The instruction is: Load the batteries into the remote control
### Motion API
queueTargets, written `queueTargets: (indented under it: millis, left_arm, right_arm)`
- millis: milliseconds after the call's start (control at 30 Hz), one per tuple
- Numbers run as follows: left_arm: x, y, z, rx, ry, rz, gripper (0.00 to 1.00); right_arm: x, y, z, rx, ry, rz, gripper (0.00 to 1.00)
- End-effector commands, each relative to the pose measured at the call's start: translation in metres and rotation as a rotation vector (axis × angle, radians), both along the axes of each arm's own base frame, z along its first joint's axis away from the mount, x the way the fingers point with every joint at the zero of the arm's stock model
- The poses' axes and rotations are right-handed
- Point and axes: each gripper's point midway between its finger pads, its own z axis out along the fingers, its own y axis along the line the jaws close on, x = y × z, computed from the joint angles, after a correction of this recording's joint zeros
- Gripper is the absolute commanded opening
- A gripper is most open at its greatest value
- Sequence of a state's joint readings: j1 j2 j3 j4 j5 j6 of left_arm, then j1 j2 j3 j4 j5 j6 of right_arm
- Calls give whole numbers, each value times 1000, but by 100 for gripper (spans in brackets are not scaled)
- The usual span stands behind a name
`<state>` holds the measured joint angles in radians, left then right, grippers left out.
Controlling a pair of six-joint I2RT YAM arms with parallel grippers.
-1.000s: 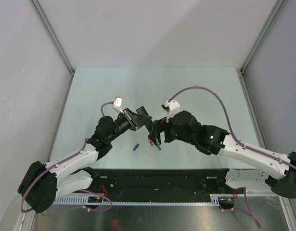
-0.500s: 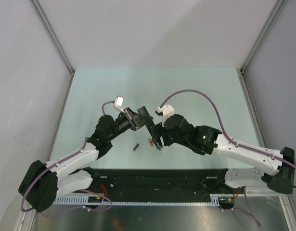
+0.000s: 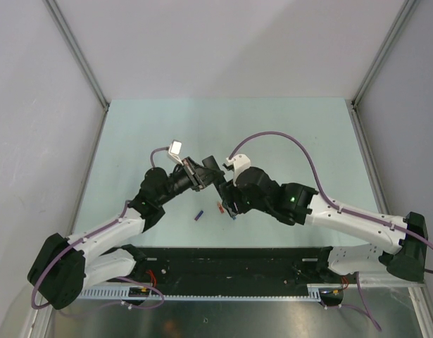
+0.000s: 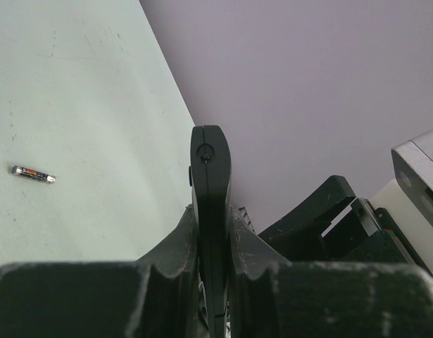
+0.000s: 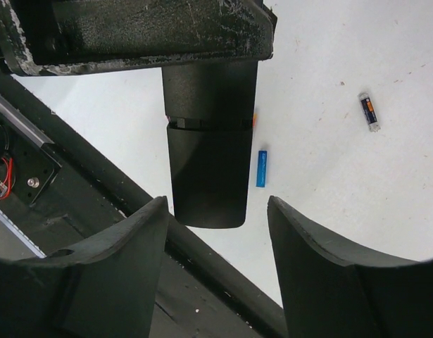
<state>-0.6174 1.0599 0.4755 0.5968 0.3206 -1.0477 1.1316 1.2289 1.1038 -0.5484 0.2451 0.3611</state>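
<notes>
The remote control is off the bench, pinched edgewise in the left jaws, which are clamped tight on it. The right jaws stand partly open, straddling its free end with a gap on each side. It looks light, stiff and slick, best gripped across its flat faces. A blue battery and a dark battery lie below on the bench.
</notes>
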Motion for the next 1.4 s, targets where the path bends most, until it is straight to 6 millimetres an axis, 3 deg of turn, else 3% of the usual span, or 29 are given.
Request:
queueTargets:
  millis: [0, 467, 700, 967, 1100, 1367]
  left_arm:
    - [-1, 0, 29, -56, -61, -12, 0]
    - [0, 4, 29, -53, -74, 7, 0]
    - [8, 10, 22, -26, -92, 47, 0]
    - [17, 17, 15, -8, -84, 78, 0]
    - [19, 26, 13, -11, -85, 99, 0]
    - [-8, 38, 10, -42, -91, 44, 0]
  right_arm:
    - [7, 10, 22, 54, -41, 6, 61]
    - [4, 9, 27, 67, -42, 16, 35]
    - [-2, -3, 42, 99, -52, 5, 34]
    - [-7, -16, 45, 88, -49, -5, 34]
    - [10, -40, 31, 1, -59, -108, 34]
    - [70, -117, -55, -124, 80, -444, 35]
